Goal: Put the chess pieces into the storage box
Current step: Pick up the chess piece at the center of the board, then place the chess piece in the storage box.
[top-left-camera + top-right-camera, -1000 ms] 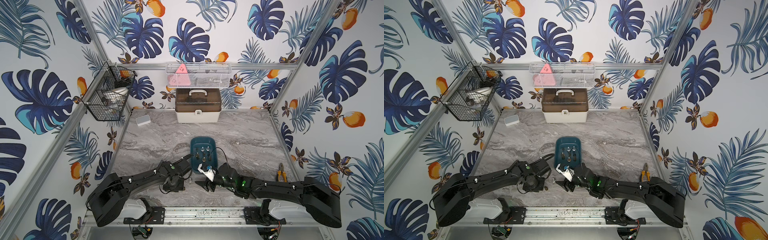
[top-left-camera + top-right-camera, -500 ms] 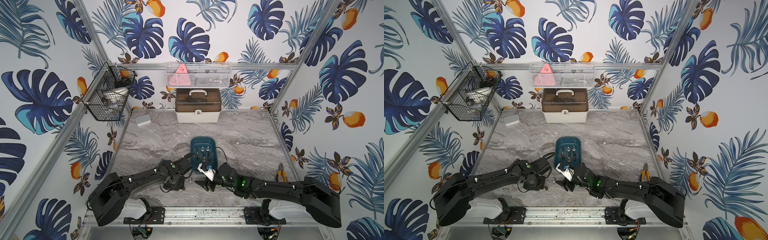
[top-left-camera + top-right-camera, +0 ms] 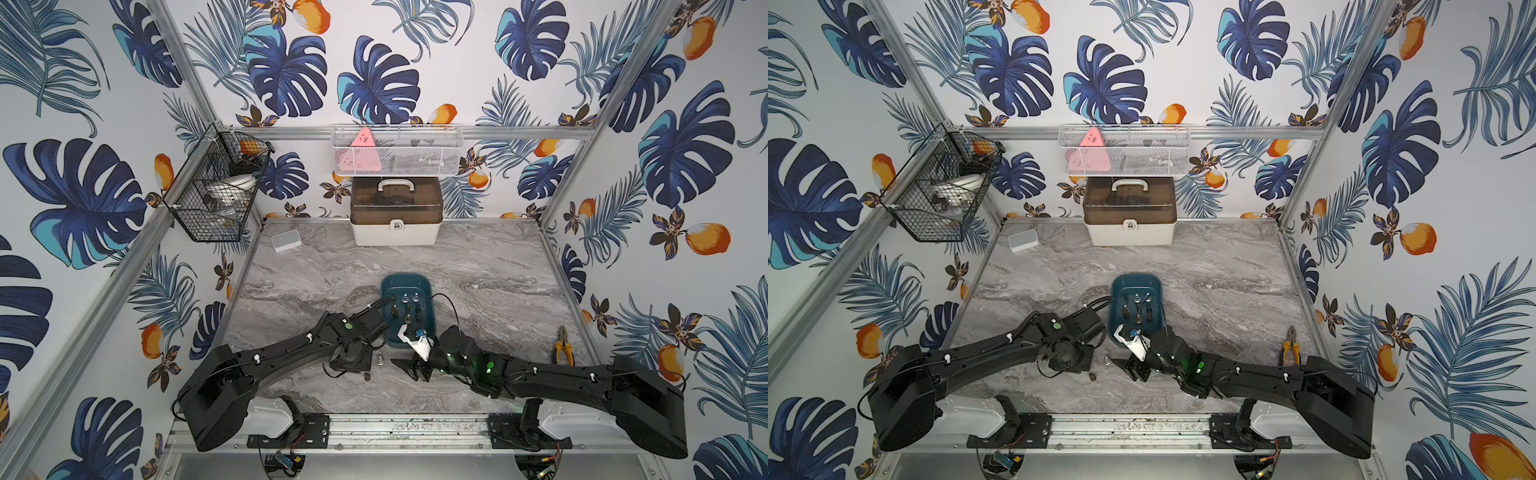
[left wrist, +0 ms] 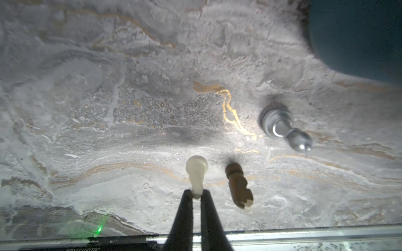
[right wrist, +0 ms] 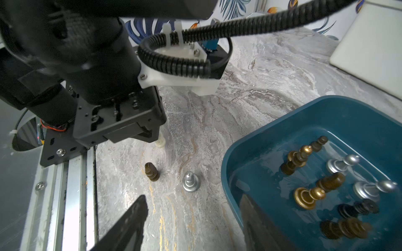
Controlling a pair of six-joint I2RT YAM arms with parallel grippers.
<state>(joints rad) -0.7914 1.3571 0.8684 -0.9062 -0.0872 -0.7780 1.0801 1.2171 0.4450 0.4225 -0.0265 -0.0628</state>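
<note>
Both top views are bright and evenly lit by diffuse light; the arms throw only soft, pale shadows on the desk [image 3: 478, 266] beside the storage box [image 3: 407, 282], and the chess pieces [image 3: 409, 309] inside it are too small to look sharp.

In the left wrist view a hot pool of light lies on the desk away from the storage box [image 4: 359, 32], which is dark and blurred. The silver piece [image 4: 276, 123] nearest it carries glare, the brown piece [image 4: 238, 184] throws a fuzzy shadow, and the left claw [image 4: 196, 193] is a soft black silhouette.

In the right wrist view the storage box's [image 5: 282, 121] glossy floor mirrors the pieces. Those at its near end and the right claw [image 5: 193, 200] are out of focus, and the white case [image 5: 369, 54] beyond it is washed out.
</note>
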